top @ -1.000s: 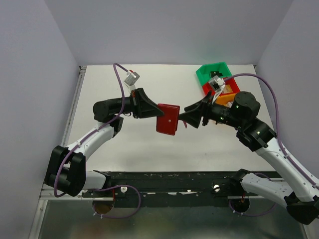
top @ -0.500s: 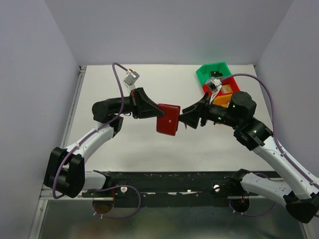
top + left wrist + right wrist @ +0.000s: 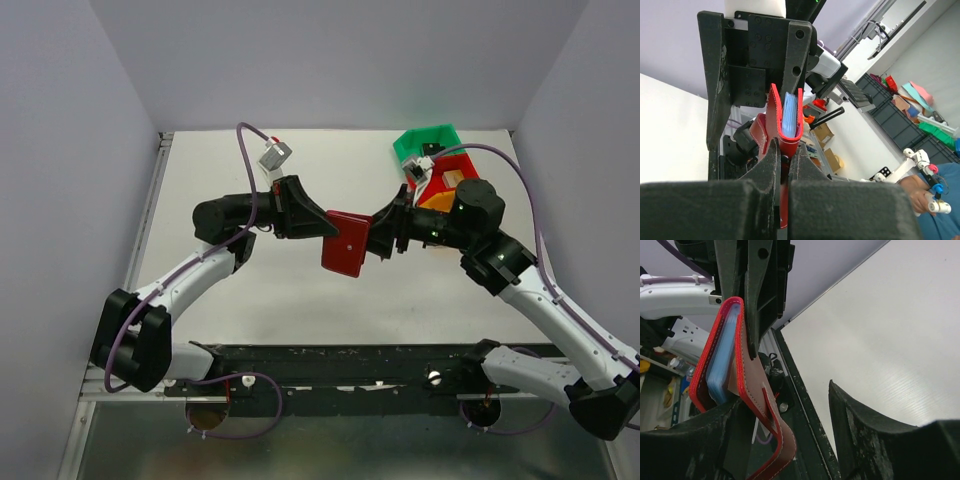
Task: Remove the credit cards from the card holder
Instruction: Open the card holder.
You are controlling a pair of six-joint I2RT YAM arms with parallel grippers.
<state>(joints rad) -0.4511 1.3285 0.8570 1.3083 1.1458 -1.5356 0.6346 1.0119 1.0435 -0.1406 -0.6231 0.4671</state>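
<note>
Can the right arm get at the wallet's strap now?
Probably yes: the left fingers hold the wallet in the air, and its strap hangs free between the open right fingers.

Two arms are shown, a left arm (image 3: 190, 280) and a right arm (image 3: 545, 300). White shells are seen on the lower links, black housings at the joints, and black forearms. A purple cable (image 3: 243, 150) is looped over the left forearm, and a second purple cable (image 3: 530, 190) is run along the right one. A grey-white camera block (image 3: 274, 156) is mounted at the left wrist. A green light (image 3: 463, 211) is lit on a right joint housing. The left hand (image 3: 322, 226) and right hand (image 3: 378, 236) are black and wedge-shaped. In the wrist views, matte grainy fingers (image 3: 705, 210) are seen, and a black plate (image 3: 755, 50) with sunken screws (image 3: 799, 34).
</note>
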